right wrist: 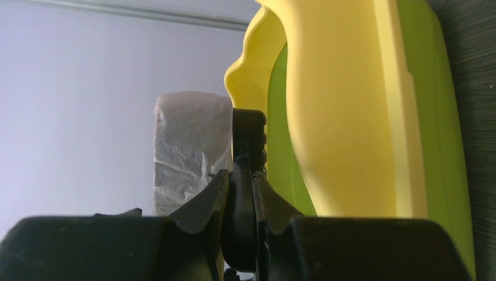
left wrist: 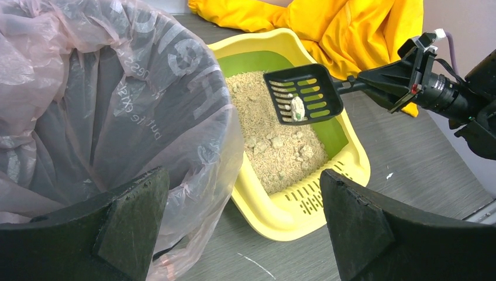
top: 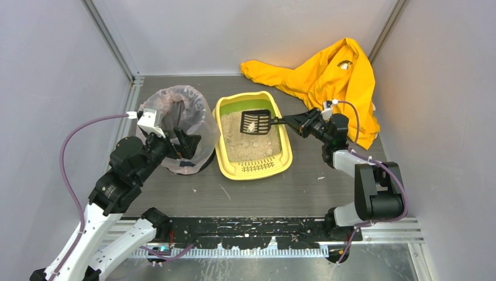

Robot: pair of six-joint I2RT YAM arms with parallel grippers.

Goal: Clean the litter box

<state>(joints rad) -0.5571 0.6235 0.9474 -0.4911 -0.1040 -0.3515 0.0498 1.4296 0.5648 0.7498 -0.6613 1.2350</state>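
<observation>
**A:** What is the step in hand?

**B:** Carrying waste to the bin. The right gripper (top: 299,122) is clenched on the handle of the small black slotted plastic scoop (top: 255,122). The scoop hangs roughly level over the far half of the shallow yellow plastic litter box (top: 252,170), with one pale clump (top: 250,125) lying on its slots. The litter box sits mid-table, between the round bin (top: 202,126) lined with a translucent bag and a crumpled yellow cloth garment (top: 333,76).

**A:** And the other arm?

**B:** The left gripper (top: 186,143) is spread wide and holds nothing. It hangs over the near right part of the bin.

**A:** What is the recommended procedure?

**B:** As I judge it:
- Hold the scoop level, since the clump lies loose.
- Lift clear of the box wall.
- Travel left, avoiding the left gripper.
- Tip only once the scoop is over the bag's mouth.

Tipping too soon would likely drop the clump on the table.
</observation>
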